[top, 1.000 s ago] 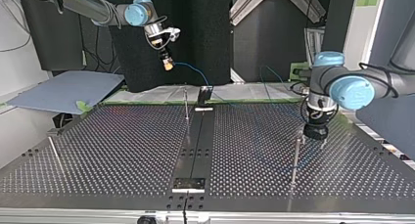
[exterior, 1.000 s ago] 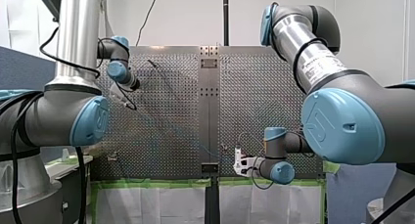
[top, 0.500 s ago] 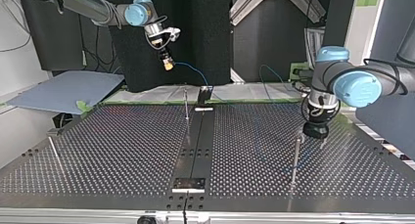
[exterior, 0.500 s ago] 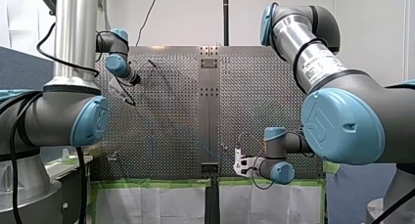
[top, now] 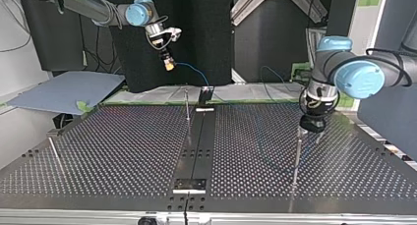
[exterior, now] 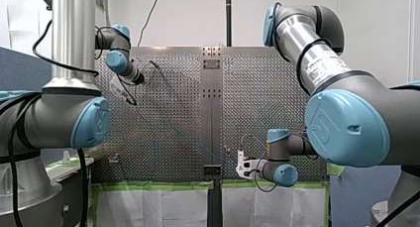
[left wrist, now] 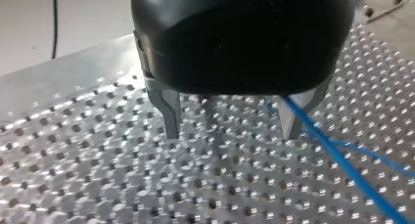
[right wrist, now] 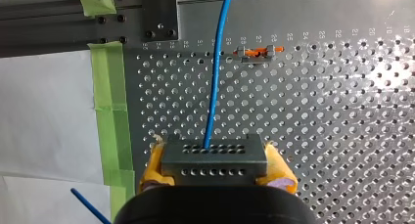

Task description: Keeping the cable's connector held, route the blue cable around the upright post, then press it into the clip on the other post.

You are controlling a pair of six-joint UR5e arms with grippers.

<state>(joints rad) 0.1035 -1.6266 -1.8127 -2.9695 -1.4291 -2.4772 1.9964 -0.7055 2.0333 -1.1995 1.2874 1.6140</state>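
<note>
Front view: my left end effector (exterior: 130, 101), up at 10 o'clock, has crept toward 12 over the last sec. My right end effector (exterior: 240, 166) hasn't budged at 5 o'clock, near the table (exterior: 168, 88) edge.

Top view: left end effector now sits just behind the top of the upright post (top: 296, 156) at 3 o'clock, closer than a sec ago. Right one hangs at 11 o'clock, blue cable (top: 195, 72) arcing off it.

Left wrist view: metal fingers (left wrist: 171, 114) apart, nothing clamped. Cable runs beside one finger; touching or not, can't tell.

Right wrist view: yellow pads (right wrist: 152, 168) clamped on the connector (right wrist: 215, 158), cable leaving straight ahead. Orange clip (right wrist: 254, 51) lies further ahead.

My read: the wrap round the post is in progress, and the clip press isn't started.
</note>
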